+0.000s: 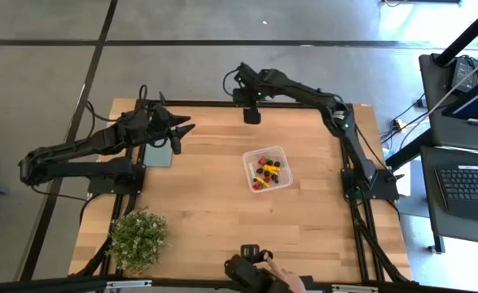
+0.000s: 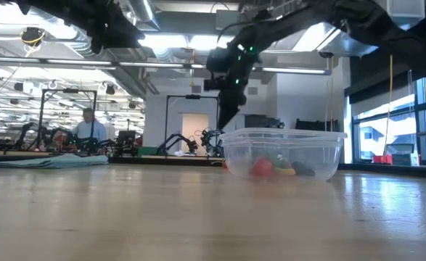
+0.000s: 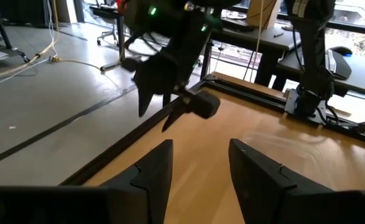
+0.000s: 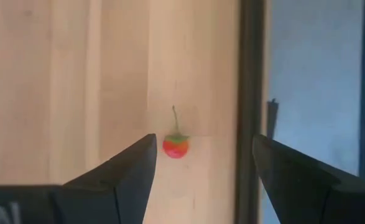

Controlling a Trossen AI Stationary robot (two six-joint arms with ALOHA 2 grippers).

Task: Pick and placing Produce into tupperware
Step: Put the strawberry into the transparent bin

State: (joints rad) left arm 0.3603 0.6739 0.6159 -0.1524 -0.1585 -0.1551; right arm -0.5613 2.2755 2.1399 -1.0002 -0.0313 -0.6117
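The clear tupperware [image 1: 267, 169] stands mid-table with several red, yellow and dark produce pieces [image 1: 265, 168] inside; in the low view it is [image 2: 281, 152]. One small red produce piece with a green stem [image 4: 175, 146] lies on the wood by the table's far edge. My right gripper [image 4: 204, 146] hangs above it, open and pointing down, the piece showing between its fingers but untouched; in the high view it is [image 1: 247, 98]. My left gripper [image 3: 198, 165] is open and holds nothing, raised over the far left of the table [image 1: 177, 134].
A flat teal rectangle [image 1: 157, 155] lies under my left gripper. A bushy potted plant [image 1: 138, 238] stands at the near left corner. A dark block at the far edge is part of my right gripper. A person's hand [image 1: 283, 281] shows at the near edge.
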